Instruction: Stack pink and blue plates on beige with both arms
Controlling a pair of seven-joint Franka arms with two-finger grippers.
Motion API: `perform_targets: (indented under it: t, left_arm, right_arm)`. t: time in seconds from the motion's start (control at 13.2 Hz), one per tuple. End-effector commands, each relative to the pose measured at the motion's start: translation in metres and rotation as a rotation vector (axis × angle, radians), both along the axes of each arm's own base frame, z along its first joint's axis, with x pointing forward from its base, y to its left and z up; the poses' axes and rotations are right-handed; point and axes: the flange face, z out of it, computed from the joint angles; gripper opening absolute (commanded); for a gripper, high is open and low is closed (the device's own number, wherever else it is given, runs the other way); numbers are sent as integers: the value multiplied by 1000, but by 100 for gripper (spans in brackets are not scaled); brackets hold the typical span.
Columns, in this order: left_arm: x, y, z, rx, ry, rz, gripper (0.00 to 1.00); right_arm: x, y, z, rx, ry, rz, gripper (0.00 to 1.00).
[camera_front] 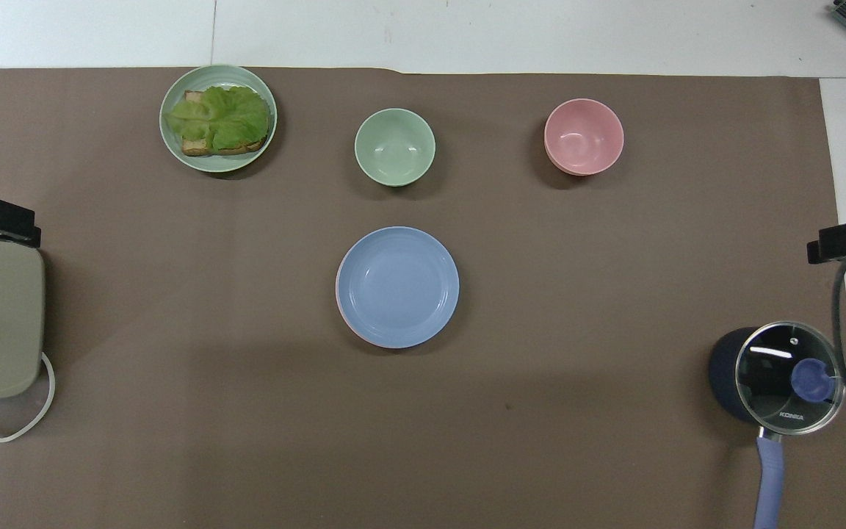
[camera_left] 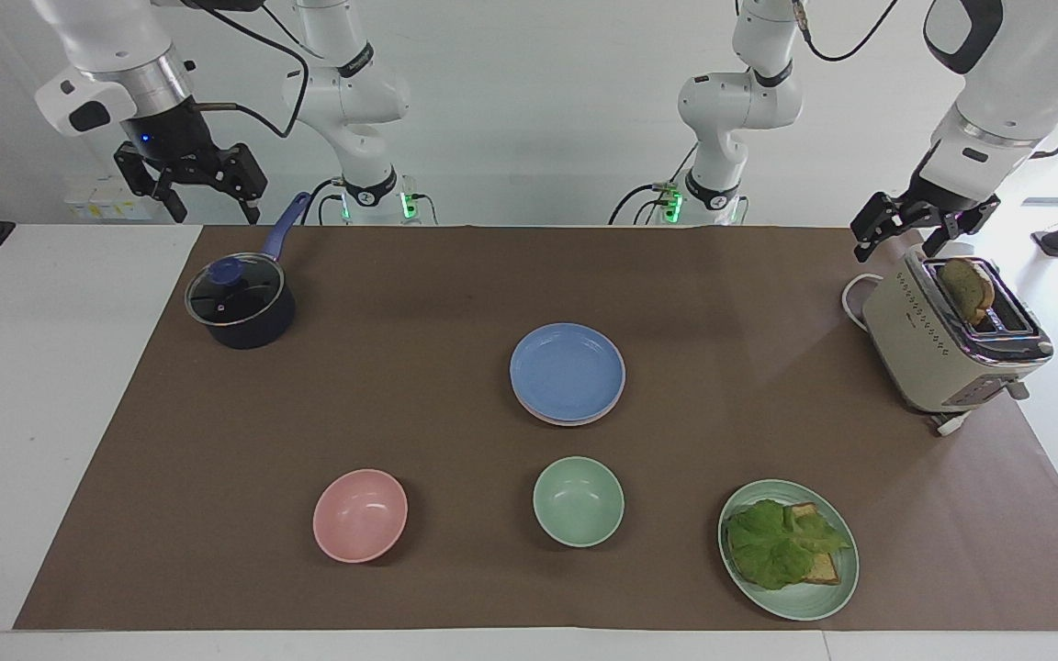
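Stack: blue plate tops the pile at frame centre; pink rim peeks beneath; beige hidden, presumably lowest.
Right gripper: upper left, raised, open, empty.
Left gripper: over toaster, open, empty.
Judgement: stacking looks done.

We see a white tabletop covered for the most part by a brown mat. On the mat, in the middle, lies a stack of plates with the blue plate on top and a pink rim showing under it. Farther from the robots stand a pink bowl, a green bowl and a green plate carrying lettuce on toast. At the right arm's end, near the robots, stands a dark pot with a glass lid. At the left arm's end a beige toaster stands at the edge of the mat, with its white cord beside it.
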Motion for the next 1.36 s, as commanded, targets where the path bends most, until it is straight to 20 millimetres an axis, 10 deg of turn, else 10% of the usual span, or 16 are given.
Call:
perform_targets:
  t: [0.0,1.29]
  left_arm:
    - [-5,4,4,3,6,-11,100]
    - [-5,4,4,3,6,-11,100]
  right_arm:
    - [-8,6,-1,-25,21,27,100]
    - [-19,8,-7,-39,58,106,100]
